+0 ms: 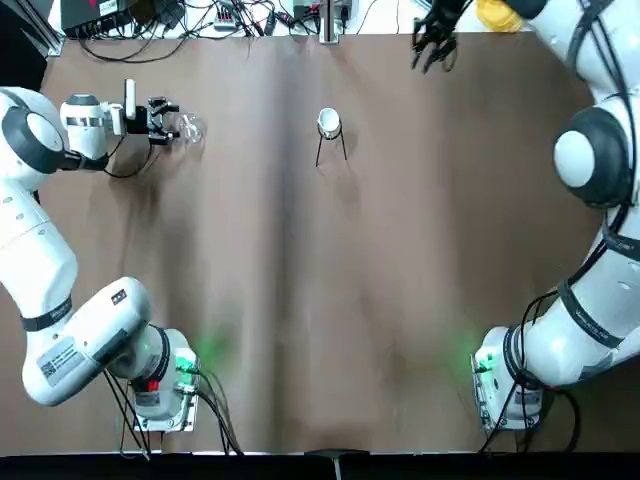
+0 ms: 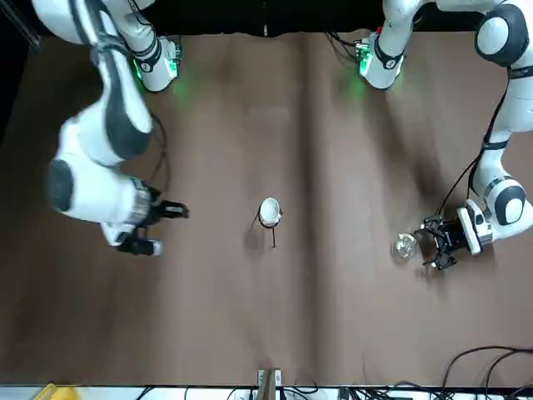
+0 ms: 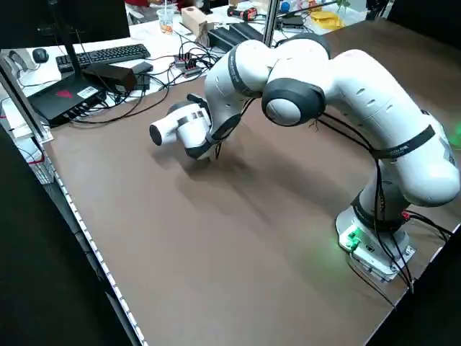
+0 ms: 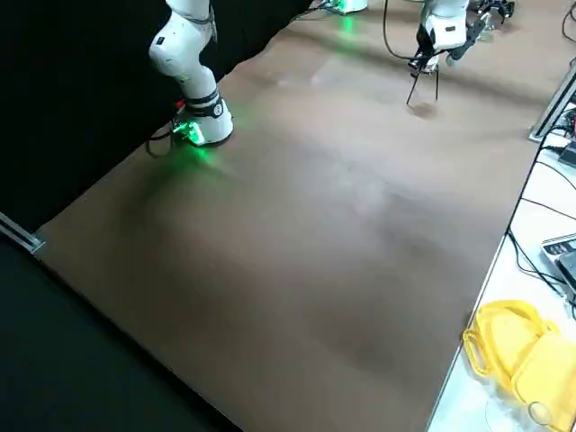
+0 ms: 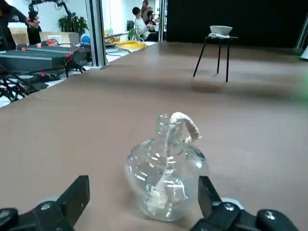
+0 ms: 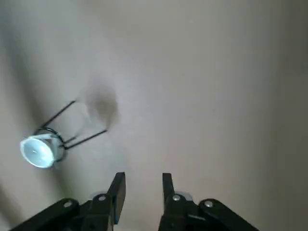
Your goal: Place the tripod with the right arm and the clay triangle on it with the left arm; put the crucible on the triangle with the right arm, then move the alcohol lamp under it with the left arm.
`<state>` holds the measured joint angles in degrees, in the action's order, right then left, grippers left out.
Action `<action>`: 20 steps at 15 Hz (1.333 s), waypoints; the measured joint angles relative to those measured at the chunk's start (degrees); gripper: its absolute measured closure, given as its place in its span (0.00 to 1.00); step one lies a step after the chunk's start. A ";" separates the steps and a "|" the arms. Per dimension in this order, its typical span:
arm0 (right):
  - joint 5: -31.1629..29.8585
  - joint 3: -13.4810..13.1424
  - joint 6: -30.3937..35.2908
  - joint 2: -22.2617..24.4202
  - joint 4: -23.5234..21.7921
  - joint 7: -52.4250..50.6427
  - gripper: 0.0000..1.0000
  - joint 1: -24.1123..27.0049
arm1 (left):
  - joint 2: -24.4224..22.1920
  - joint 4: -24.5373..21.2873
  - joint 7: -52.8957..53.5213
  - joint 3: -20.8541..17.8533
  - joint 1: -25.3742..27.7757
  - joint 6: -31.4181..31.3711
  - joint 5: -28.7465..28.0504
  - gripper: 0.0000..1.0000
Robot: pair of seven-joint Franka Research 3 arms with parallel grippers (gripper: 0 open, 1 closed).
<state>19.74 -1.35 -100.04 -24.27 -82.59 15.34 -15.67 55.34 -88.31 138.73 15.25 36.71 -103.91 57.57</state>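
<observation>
While the cup point(image 1: 328, 122) is sitting on the stand point(image 1: 331, 146), the left gripper point(image 1: 172, 119) is flanking the lamp point(image 1: 190, 128), apparently open; the right gripper point(image 1: 434, 47) is hovering, slightly parted.

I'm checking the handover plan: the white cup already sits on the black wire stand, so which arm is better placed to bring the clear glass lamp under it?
The left. Its left gripper is open around the clear glass alcohol lamp; the right gripper is far across the brown table, beyond the black wire tripod.

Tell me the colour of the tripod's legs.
Black; the tripod shows best in the left wrist view.
</observation>
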 joint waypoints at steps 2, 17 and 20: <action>-2.22 -0.02 2.75 2.27 0.03 -4.02 0.61 3.52 | 1.08 0.18 1.42 0.35 -0.09 0.14 0.83 0.00; -12.58 0.96 9.67 18.32 -1.37 -13.71 0.01 14.39 | 3.36 0.64 1.88 0.29 -4.77 0.28 4.67 0.00; -14.33 1.43 9.59 18.34 -1.37 -13.71 0.00 13.83 | 3.53 0.64 1.88 0.26 -4.72 0.20 4.68 0.00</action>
<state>5.41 0.08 -90.45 -5.93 -83.96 1.64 -1.84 58.87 -87.67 140.61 15.51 31.98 -103.71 62.24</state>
